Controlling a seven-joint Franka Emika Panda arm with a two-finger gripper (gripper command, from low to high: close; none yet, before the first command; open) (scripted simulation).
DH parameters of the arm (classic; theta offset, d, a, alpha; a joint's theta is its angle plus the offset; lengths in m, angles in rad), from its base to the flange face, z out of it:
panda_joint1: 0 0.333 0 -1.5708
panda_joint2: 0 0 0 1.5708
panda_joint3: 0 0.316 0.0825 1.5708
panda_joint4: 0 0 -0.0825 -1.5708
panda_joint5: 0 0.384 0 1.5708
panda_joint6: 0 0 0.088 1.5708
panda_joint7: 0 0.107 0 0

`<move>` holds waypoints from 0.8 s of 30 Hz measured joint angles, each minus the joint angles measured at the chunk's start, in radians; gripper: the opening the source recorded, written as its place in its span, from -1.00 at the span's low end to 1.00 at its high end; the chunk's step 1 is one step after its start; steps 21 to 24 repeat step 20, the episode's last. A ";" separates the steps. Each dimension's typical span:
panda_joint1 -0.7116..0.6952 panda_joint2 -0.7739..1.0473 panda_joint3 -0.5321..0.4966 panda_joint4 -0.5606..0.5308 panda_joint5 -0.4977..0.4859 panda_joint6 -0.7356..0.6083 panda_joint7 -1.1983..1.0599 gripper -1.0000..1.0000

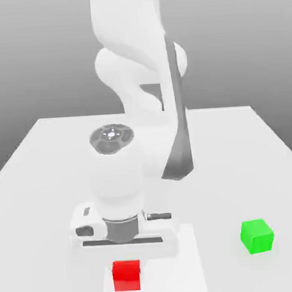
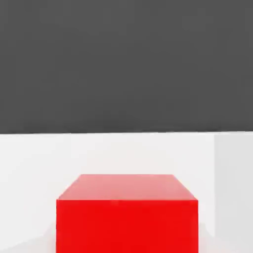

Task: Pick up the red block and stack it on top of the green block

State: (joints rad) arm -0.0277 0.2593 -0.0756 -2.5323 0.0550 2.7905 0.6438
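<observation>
White counter (image 1: 45,154) carried everything. One white arm (image 1: 134,64) bent down over its near edge, wrist vertical, the tool (image 1: 126,259) low above the red block (image 1: 126,276). Whether the tool's fingers stood apart or together could not be told. One red block, a cube with no long axis, sat flat on the counter, one face square to the hand camera (image 2: 127,217). One green block (image 1: 257,236), also a cube, lay well apart toward the exterior view's right, turned slightly, corner forward.
</observation>
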 joint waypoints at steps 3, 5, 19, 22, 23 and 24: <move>0.029 -0.092 0.017 -0.018 -0.021 -0.074 0.021 -1.00; 0.082 -0.127 0.069 -0.032 -0.029 -0.095 0.041 -1.00; 0.435 -0.058 0.223 -0.079 -0.146 0.018 0.189 1.00; 0.435 -0.058 0.223 -0.079 -0.146 0.018 0.189 1.00; 0.435 -0.058 0.223 -0.079 -0.146 0.018 0.189 1.00; 0.435 -0.058 0.223 -0.079 -0.146 0.018 0.189 1.00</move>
